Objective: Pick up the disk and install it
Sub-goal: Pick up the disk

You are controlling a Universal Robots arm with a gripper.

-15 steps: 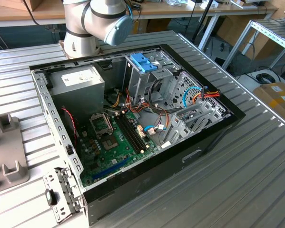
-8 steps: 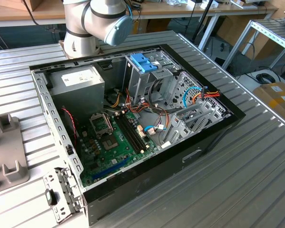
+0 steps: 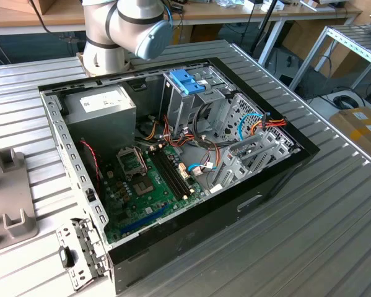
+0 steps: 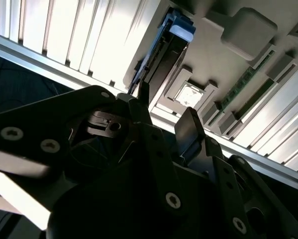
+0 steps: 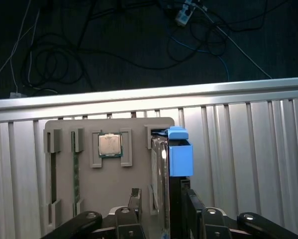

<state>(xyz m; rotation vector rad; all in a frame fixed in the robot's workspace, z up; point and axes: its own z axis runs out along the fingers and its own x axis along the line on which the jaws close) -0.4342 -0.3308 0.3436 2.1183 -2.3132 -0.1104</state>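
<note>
The disk (image 5: pixel 161 164), a silver drive edged by a blue carrier frame, stands on its edge in a slot of a grey holder tray (image 5: pixel 109 189). In the first wrist view my gripper (image 5: pixel 161 204) is open and straddles the disk's near end, one dark finger on each side, with a small gap on the tray side. In the second wrist view the disk (image 4: pixel 163 45) runs away from the gripper (image 4: pixel 166 112) across the same tray (image 4: pixel 213 55). The exterior view has the open computer case (image 3: pixel 173 161) in the middle of the table.
A processor chip (image 5: pixel 110 145) and green memory sticks (image 5: pixel 76 184) sit in the tray's other slots. Part of the grey tray (image 3: pixel 12 204) lies at the exterior view's left. Inside the case are a power-supply box (image 3: pixel 101 108), a metal drive cage with a blue handle (image 3: pixel 186 81), and the motherboard (image 3: pixel 148 185).
</note>
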